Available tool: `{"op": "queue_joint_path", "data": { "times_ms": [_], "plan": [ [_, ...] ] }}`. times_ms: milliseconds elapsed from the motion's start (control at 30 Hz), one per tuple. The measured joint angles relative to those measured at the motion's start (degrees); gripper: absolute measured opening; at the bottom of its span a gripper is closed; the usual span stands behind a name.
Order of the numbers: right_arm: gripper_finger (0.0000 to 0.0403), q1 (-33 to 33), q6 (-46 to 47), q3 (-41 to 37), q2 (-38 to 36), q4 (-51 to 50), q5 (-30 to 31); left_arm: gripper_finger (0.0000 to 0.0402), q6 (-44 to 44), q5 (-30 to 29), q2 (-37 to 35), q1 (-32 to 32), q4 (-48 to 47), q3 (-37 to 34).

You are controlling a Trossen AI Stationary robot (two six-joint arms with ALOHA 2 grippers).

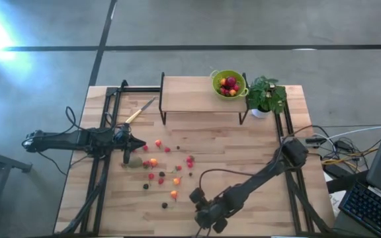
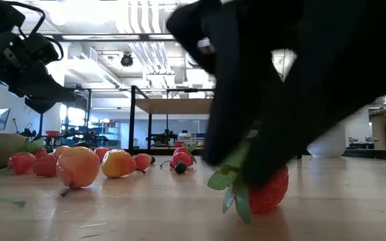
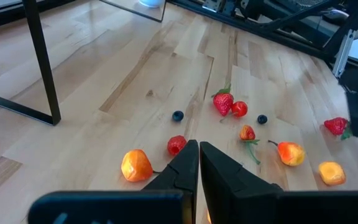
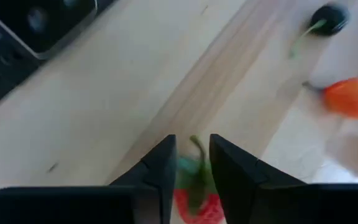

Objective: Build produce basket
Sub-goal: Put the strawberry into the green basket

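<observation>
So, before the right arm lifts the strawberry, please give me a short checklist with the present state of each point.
1. Right claw down at the strawberry: ok.
2. Fingers either side of its green leaves: ok.
3. Firm grip on the strawberry: cannot tell.
4. Strawberry off the table: not ok, it rests on the wood.
5. Green bowl on the shelf has room: ok, some fruit inside.
6. Left claw shut and waiting among the scattered fruit, apart from the right arm: ok.
</observation>
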Motion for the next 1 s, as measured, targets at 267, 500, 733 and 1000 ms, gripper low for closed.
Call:
{"op": "queue_joint_path", "data": {
  "times_ms": [267, 500, 733, 1000],
  "plan": [
    [0.0035, 0.0, 1.4, 0.0, 1.0, 0.0, 0.3, 0.0021, 0.0, 0.0, 0.0, 0.0, 0.0, 0.0],
    [0.0010, 0.0, 1.8, 0.0, 0.9, -0.7, 0.3, 0.0021, 0.0, 0.0, 0.0, 0.0, 0.0, 0.0],
    [0.0009, 0.0, 2.2, 0.0, 0.7, -0.9, 0.3, 0.0021, 0.0, 0.0, 0.0, 0.0, 0.0, 0.0],
    [0.0008, -0.2, 2.6, 0.0, -3.5, -5.4, 2.1, 0.0021, 0.0, 0.0, 0.0, 0.0, 0.0, 0.0]
  ]
}}
